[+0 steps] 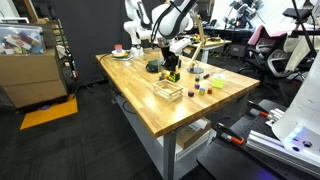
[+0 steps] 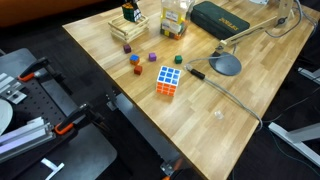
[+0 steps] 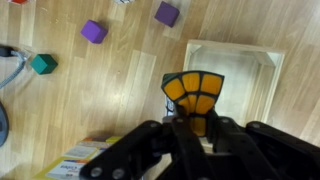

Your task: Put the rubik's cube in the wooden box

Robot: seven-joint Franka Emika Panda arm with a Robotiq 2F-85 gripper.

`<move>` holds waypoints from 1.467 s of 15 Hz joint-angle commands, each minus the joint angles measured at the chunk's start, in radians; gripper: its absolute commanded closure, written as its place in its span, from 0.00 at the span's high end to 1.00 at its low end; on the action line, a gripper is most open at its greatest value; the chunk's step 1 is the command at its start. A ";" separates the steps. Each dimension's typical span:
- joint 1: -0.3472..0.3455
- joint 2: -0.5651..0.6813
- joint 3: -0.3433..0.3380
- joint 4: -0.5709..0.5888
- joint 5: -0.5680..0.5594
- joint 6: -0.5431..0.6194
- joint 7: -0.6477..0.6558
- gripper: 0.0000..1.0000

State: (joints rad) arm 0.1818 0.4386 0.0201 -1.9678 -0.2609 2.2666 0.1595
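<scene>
A white-faced puzzle cube (image 2: 168,80) lies on the butcher-block counter (image 2: 235,115) near the round grey base of a desk lamp (image 2: 225,65), with a dark green case (image 2: 220,18) farther back. Small blocks lie scattered: a purple block (image 3: 93,31) and a teal block (image 3: 43,64) in the wrist view, an orange block (image 2: 134,60) just beside a blue block (image 2: 136,70). A plate (image 1: 120,53) sits near the counter's far corner.

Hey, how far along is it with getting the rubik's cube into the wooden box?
Done: the gripper has the rubik's cube clamped and lifted. In hand: the cube hangs over one edge of the wooden box. Left: centre it, lower, and release.
</scene>
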 commanded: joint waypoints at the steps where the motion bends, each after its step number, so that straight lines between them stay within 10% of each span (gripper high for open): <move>1: 0.004 0.078 0.017 0.121 0.004 -0.036 -0.047 0.05; 10: 0.001 0.258 0.031 0.312 0.037 -0.149 -0.128 0.09; 12: -0.005 0.269 0.038 0.319 0.050 -0.173 -0.143 0.24; 13: -0.007 0.268 0.043 0.318 0.059 -0.179 -0.151 0.47; 15: -0.006 0.263 0.043 0.319 0.072 -0.186 -0.151 0.52; 16: 0.010 0.263 0.028 0.300 0.050 -0.150 -0.122 0.33; 22: 0.009 0.263 0.029 0.305 0.056 -0.157 -0.125 0.52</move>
State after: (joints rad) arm 0.1897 0.7000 0.0498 -1.6663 -0.2057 2.1125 0.0346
